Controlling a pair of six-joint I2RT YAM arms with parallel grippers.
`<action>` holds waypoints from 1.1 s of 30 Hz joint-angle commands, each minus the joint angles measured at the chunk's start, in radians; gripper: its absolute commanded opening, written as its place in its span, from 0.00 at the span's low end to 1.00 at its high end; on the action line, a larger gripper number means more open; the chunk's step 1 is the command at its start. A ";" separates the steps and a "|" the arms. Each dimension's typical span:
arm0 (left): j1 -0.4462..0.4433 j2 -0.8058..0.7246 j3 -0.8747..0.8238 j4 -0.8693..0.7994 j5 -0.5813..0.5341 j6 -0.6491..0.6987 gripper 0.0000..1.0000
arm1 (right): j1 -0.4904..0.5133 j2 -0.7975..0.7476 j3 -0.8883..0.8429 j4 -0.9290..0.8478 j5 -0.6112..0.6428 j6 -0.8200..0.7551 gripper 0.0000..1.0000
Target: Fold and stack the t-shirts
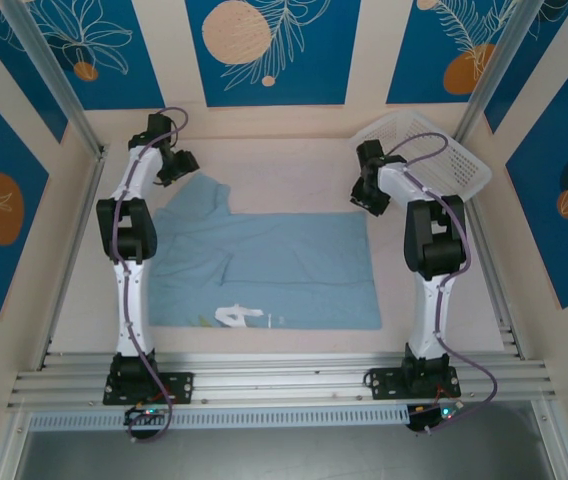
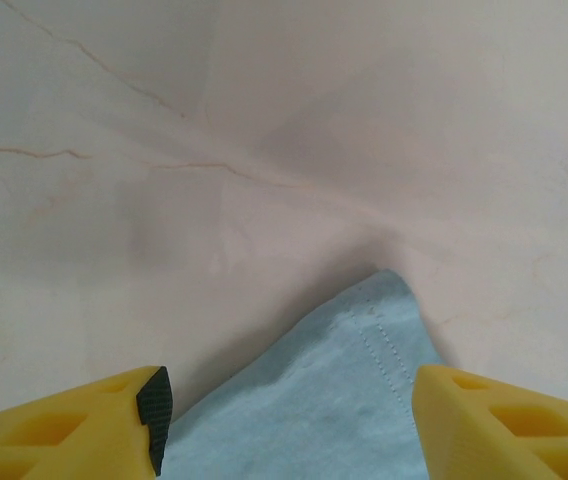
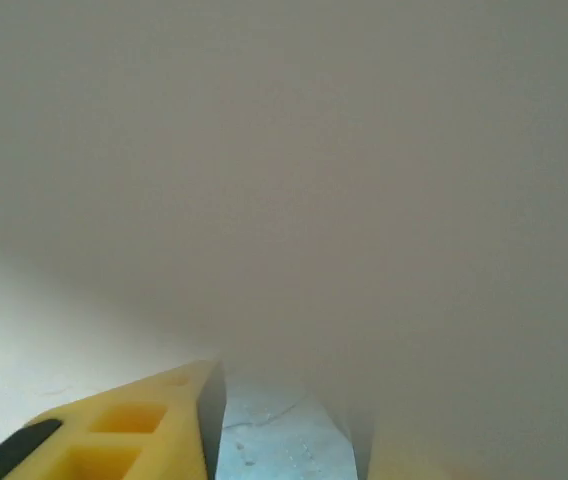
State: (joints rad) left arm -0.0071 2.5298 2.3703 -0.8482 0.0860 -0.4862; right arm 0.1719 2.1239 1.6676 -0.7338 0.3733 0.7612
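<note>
Straddling t-shirt (image 2: 349, 385) corner — left pincer (image 2: 286, 405) agape

White perforated basket (image 1: 464, 165) — sitting at the table's (image 1: 284, 165) far-right corner.

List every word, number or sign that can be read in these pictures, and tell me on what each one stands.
On the front of the light blue t-shirt, near its near edge, white lettering: too small and blurred to read.
On the white basket and the wall panels: no text that I can make out; the panels carry only leaf and circle patterns.
</note>
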 commanded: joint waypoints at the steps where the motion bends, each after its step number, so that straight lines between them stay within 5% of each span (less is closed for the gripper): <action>1: -0.001 -0.020 0.020 -0.045 0.003 0.034 0.65 | 0.032 -0.119 -0.062 0.025 0.048 -0.014 0.43; 8: 0.002 -0.034 0.019 -0.057 -0.022 0.060 0.71 | 0.069 -0.157 -0.028 0.004 0.068 -0.144 0.47; 33: -0.048 0.125 0.058 0.037 0.031 0.069 0.70 | 0.085 -0.188 -0.123 -0.041 0.001 -0.085 0.47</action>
State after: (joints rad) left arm -0.0280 2.6087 2.4023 -0.7849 0.1043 -0.4343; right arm 0.2543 1.9812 1.5562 -0.7567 0.3920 0.6613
